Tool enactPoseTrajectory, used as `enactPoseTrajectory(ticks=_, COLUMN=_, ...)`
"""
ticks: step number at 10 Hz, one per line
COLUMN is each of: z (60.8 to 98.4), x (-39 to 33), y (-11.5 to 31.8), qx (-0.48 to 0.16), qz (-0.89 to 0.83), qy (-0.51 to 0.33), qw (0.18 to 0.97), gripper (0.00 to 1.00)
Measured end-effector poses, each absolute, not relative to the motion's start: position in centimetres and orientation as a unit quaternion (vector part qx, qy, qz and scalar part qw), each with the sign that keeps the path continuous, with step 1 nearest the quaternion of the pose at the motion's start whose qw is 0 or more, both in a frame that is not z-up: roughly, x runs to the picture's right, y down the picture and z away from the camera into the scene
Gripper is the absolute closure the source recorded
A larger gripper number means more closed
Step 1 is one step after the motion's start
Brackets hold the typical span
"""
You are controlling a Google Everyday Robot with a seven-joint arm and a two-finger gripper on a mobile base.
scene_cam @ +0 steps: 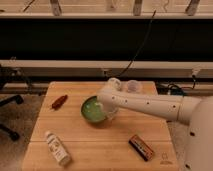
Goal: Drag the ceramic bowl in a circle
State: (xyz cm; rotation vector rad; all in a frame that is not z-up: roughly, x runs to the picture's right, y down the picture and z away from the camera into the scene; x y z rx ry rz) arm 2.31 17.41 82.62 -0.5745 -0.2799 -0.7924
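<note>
The ceramic bowl point(92, 109) is a small glossy green bowl, lighter green inside. It stands upright near the middle of the wooden table point(100, 155). My gripper point(107, 108) is at the bowl's right rim, at the end of the white arm point(150, 105) that reaches in from the right. The arm and gripper hide the right part of the bowl.
A white bottle point(57, 148) lies at the front left. A small red object point(59, 101) lies at the left, behind the bottle. A brown and orange bar point(142, 147) lies at the front right. A black rail and cables run behind the table.
</note>
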Motion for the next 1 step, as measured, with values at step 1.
enactPoseTrajectory(ticks=1, z=82.17, x=2.18, y=17.62, qx=-0.275, qz=-0.384, qy=-0.132, qw=0.871, gripper=0.81)
